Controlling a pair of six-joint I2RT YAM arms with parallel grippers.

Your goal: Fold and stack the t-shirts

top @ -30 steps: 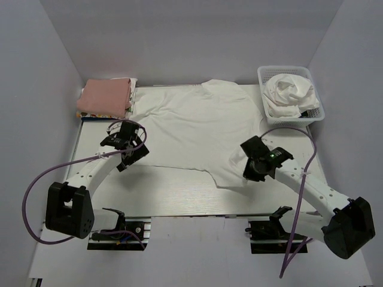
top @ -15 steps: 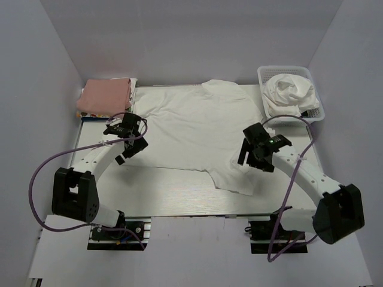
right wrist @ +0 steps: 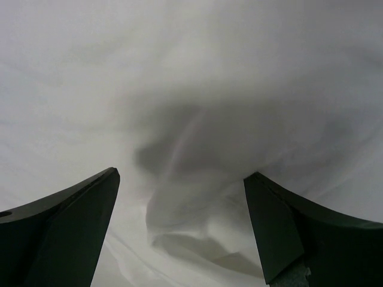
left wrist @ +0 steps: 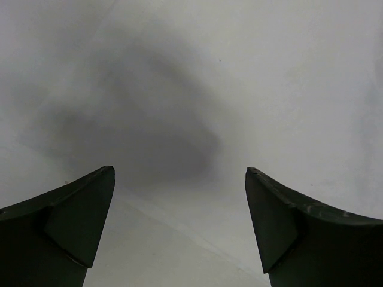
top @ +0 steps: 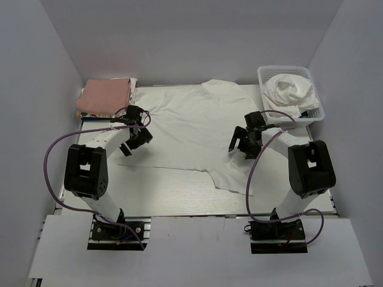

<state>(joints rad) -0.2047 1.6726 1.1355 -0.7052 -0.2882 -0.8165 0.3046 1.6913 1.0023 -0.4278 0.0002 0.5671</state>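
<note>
On the worktop (top: 173, 194), the spread t-shirt (top: 191, 125) runs left-right; left jaws and right jaws gape empty over its opposite ends.

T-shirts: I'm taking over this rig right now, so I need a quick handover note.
Left gripper open, empty, above the left edge of the spread shirt.
Right gripper open, empty, above its right side.
That shirt lies flat on the table, unfolded, its near right corner rumpled.
A second shirt sits crumpled in the basket.
A folded pink pile sits back left.
Left to do: fold both, stack them.
</note>
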